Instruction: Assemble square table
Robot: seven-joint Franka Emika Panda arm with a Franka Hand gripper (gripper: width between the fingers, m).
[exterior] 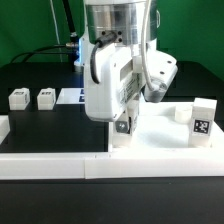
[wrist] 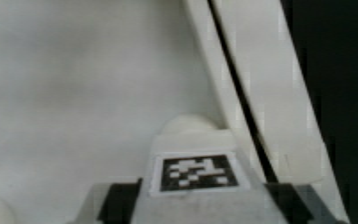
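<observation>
So the gripper (exterior: 125, 126) is clamping a tagged leg (wrist: 197, 165) and holding it right at the left edge of the square slab (exterior: 165, 138). Another leg (exterior: 203, 118) is standing upright at the slab's right side. A third leg (exterior: 17, 98) and a fourth leg (exterior: 46, 97) are sitting off to the left on the desk (exterior: 40, 125).

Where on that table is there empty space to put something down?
The black tabletop on the exterior view's left is bare, bordered by two loose legs behind and the rail in front. The middle and right are crowded: the jaws hold one leg at the slab edge; another leg stands further right.
</observation>
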